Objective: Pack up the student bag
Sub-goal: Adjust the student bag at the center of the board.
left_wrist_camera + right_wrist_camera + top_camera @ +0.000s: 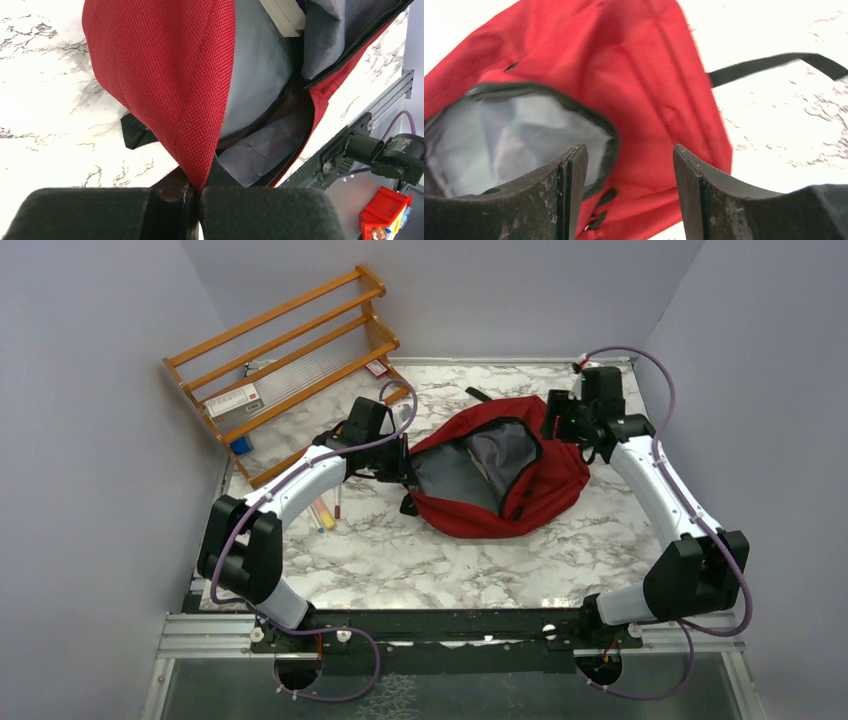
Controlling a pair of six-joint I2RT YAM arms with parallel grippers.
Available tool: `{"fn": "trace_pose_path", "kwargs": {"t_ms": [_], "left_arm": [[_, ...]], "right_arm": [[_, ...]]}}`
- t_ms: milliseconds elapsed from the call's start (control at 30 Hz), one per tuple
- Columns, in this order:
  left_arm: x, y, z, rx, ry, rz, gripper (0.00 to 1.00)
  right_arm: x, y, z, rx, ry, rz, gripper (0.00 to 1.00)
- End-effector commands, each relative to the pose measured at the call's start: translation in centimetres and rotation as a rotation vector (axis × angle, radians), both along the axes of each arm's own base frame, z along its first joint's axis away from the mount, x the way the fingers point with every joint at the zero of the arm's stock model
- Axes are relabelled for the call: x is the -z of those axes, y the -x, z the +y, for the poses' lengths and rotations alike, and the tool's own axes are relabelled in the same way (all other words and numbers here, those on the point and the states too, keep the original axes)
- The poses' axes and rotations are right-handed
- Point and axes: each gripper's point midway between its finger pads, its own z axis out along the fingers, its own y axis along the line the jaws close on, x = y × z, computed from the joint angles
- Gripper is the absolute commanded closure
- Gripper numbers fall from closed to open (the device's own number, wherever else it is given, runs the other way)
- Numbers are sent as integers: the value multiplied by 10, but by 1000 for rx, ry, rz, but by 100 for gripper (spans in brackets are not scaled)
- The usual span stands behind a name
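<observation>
clamping the left gripper on the rim of the student bag, holding its mouth open on the table for loading; hovering the right gripper over it, jaws spread, gripping nothing

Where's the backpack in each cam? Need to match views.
Top external: backpack at the centre of the picture, opening up.
Left wrist: fills the top and centre; its red edge is pinched in the shut left gripper.
Right wrist: fills left and centre, beyond the open right gripper.
Shared landmark: the grey lining in its opening.
</observation>
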Motion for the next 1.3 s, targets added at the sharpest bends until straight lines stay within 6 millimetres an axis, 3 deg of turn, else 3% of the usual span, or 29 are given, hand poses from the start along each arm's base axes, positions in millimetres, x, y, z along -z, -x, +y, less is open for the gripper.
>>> {"fn": "trace_pose_path", "kwargs": {"t_ms": [0, 167, 267, 600, 700, 900, 1267], "left_arm": [[-17, -5, -6, 36, 43, -27, 100], [-20, -8, -9, 49, 50, -37, 100], [-23, -8, -11, 55, 61, -36, 100], [-28, -11, -18, 69, 89, -30, 100], [-26, -11, -19, 67, 92, -21, 100], [-23, -13, -20, 68, 92, -16, 100], [-18, -14, -19, 60, 82, -9, 100]], "right_arm": [[10, -22, -33, 135, -30, -21, 37], [39, -37, -45, 159, -28, 35, 59], [58, -39, -43, 138, -19, 78, 67], [85, -16, 31, -237, -292, 217, 71], [81, -2, 54, -326, -418, 236, 71], [52, 27, 86, -455, -624, 216, 72], [52, 76, 151, -583, -598, 282, 72]]}}
